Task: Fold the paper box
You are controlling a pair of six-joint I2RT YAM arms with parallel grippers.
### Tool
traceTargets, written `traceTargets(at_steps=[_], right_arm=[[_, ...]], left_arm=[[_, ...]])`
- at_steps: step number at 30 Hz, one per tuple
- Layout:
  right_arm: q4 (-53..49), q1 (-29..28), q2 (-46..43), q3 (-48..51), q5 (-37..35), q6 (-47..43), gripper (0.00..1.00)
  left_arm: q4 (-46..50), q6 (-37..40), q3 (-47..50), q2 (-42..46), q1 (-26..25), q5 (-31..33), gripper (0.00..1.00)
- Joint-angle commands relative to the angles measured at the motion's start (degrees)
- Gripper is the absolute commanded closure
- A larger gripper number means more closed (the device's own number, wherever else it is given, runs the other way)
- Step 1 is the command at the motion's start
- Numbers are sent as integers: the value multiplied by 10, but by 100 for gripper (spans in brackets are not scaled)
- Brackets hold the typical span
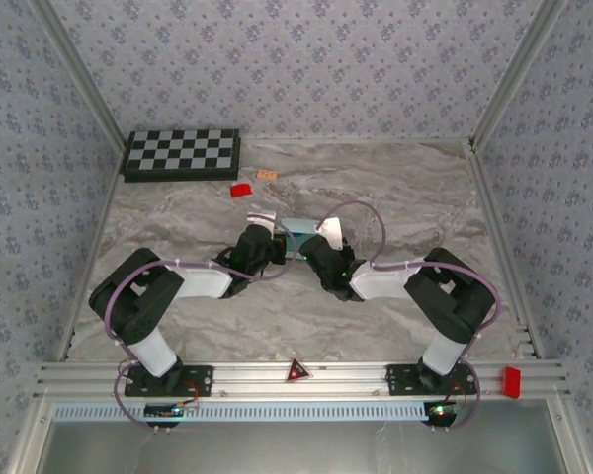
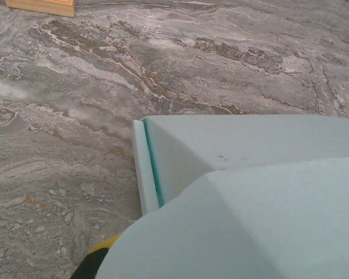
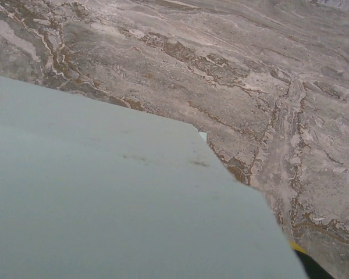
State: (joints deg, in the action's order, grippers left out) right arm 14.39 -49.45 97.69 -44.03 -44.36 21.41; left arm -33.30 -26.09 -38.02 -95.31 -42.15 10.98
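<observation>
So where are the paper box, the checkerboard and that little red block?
paper box point(image 2: 244, 142), left wrist view, on its flat pale-blue panel.
checkerboard point(image 1: 183, 153), top view, middle of the board.
red block point(image 1: 240, 190), top view, on its top face.

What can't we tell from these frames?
Top external: paper box mostly hidden by left pincer and right pincer; fold state unreadable.
Right wrist: paper box covers right pincer; open or shut unclear.
Left wrist: paper box hides left pincer; grip unconfirmed.
Top external: tan item near checkerboard too small to identify.
</observation>
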Motion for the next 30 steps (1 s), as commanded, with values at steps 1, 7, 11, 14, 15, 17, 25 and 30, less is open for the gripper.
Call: traceTargets(at_steps=[1, 7, 11, 14, 15, 17, 25, 30], right_arm=[[-15, -8, -6, 6, -16, 11, 73], [-24, -11, -8, 9, -23, 17, 67], [-30, -13, -12, 11, -27, 21, 65], [-31, -15, -15, 14, -29, 23, 63], [-32, -15, -17, 15, -29, 24, 62], [-35, -16, -20, 16, -30, 26, 60], [-40, -20, -30, 25, -32, 32, 53], [-47, -23, -42, 32, -32, 37, 46]], left_arm=[[15, -10, 9, -3, -11, -23, 100], [19, -10, 13, 1, -11, -15, 100], [20, -10, 18, 5, -11, -11, 96], [22, -9, 22, 12, -12, -5, 91], [23, -9, 23, 14, -12, -4, 89], [24, -5, 26, 20, -13, -2, 85], [36, 6, 30, 38, -16, 10, 71], [45, 12, 36, 52, -21, 18, 63]])
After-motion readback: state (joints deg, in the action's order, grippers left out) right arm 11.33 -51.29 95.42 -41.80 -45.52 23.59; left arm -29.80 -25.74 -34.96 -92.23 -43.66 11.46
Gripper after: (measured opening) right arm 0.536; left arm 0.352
